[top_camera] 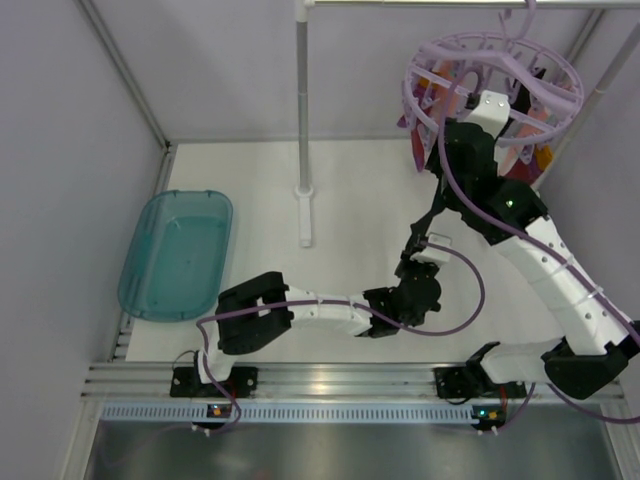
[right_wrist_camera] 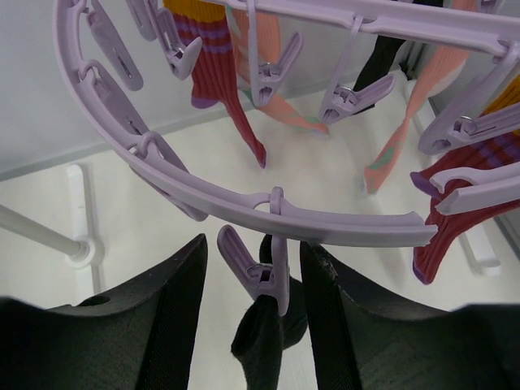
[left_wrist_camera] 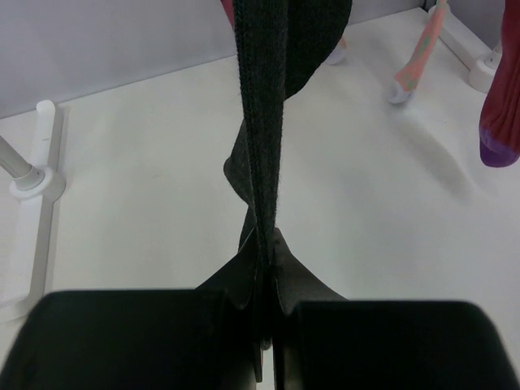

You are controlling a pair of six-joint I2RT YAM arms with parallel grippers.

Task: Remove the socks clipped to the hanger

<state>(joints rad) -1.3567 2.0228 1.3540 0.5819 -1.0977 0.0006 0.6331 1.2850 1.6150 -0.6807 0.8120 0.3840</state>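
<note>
The round lilac hanger [top_camera: 495, 85] hangs at the back right with several socks pegged to it. From below I see a red one with orange and purple stripes [right_wrist_camera: 215, 65], salmon pink ones [right_wrist_camera: 406, 122] and a black one [right_wrist_camera: 378, 61]. My right gripper [right_wrist_camera: 252, 260] [top_camera: 470, 125] is open under the ring [right_wrist_camera: 244, 207], one finger on each side of a lilac peg [right_wrist_camera: 272, 272]. That peg clips a black sock [right_wrist_camera: 264, 341]. My left gripper [left_wrist_camera: 268, 244] [top_camera: 422, 252] is shut on the lower end of this black sock [left_wrist_camera: 260, 122], which runs taut up from its jaws.
A teal tub [top_camera: 178, 255] lies on the table at the left. A white pole [top_camera: 303, 120] stands on a base [top_camera: 305, 215] [left_wrist_camera: 32, 175] at the back middle. More socks, pink [left_wrist_camera: 418, 53] and red with a purple toe [left_wrist_camera: 504, 114], dangle beyond the left gripper. Grey walls enclose the table.
</note>
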